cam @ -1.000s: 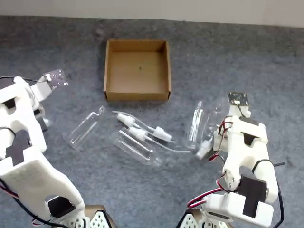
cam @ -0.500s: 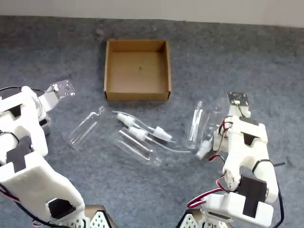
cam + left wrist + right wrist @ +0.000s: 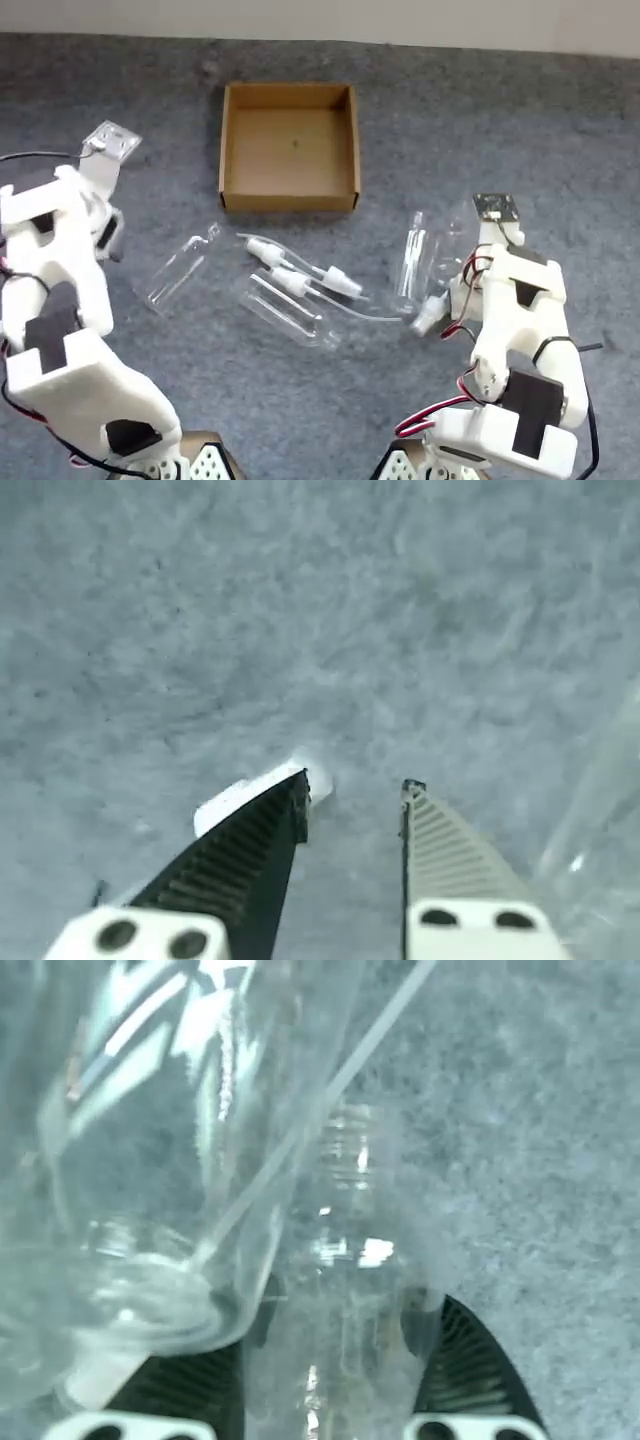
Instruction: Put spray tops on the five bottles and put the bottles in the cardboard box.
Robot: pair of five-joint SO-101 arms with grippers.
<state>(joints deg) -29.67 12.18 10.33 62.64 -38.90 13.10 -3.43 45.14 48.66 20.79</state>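
Two arms flank a grey carpeted table (image 3: 560, 120). At the left, the left gripper (image 3: 355, 792) hangs over bare carpet with its jaws apart, and a small white piece (image 3: 250, 792) lies at the tip of its black finger. Next comes a clear bottle (image 3: 178, 268) lying on its side, below the cardboard box (image 3: 290, 203). Loose spray tops (image 3: 290, 282) lie in the middle, with another bottle (image 3: 285, 310) just beside them and a third bottle (image 3: 412, 255) further right. At the right, the right gripper (image 3: 345, 1330) is closed around a capless bottle (image 3: 340, 1260).
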